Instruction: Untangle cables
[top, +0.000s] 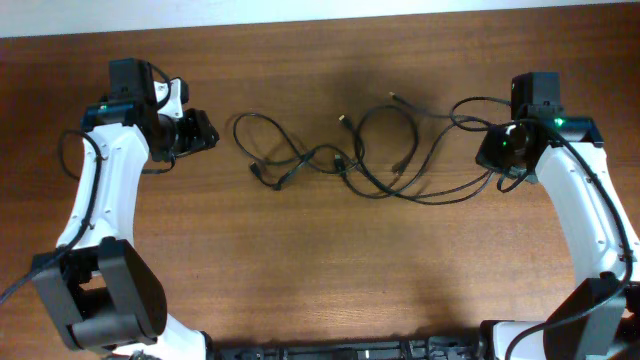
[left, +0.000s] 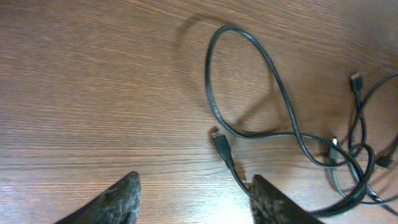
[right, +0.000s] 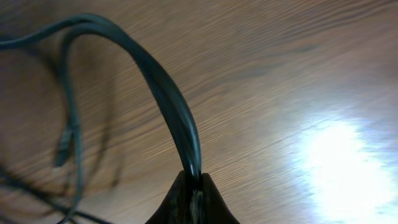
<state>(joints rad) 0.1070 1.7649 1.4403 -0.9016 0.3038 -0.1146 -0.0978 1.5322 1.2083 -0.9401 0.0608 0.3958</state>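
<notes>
- Overhead view: the cables (top: 370, 165) are seen as one loose tangle of thin black cords just toward 12 o'clock from the middle of the worktop (top: 300, 270), with a loop at the 9 o'clock end and strands running out toward 3 o'clock.
- The right end effector (top: 497, 150) is placed at the 3 o'clock end of the tangle. In the right wrist view its fingers are closed together on a doubled strand of cable (right: 168, 99), which arches up out of the right end effector (right: 194, 186).
- The left end effector (top: 200, 130) is held just off the 9 o'clock end, touching nothing. In the left wrist view its fingers are spread apart, and a plug end (left: 219, 140) lies beyond the left end effector (left: 194, 190), toward 12 o'clock.
- The step in hand is judged to be the drawing of one cord out of the knot, with separation not yet achieved.
- A second grip on the loop or plug end is probably called for next, so that the pull can be opposed.
- The worktop is brown wood grain, with a glare patch toward 4 o'clock in the right wrist view.
- Of the room, only a pale strip at 12 o'clock is shown.
</notes>
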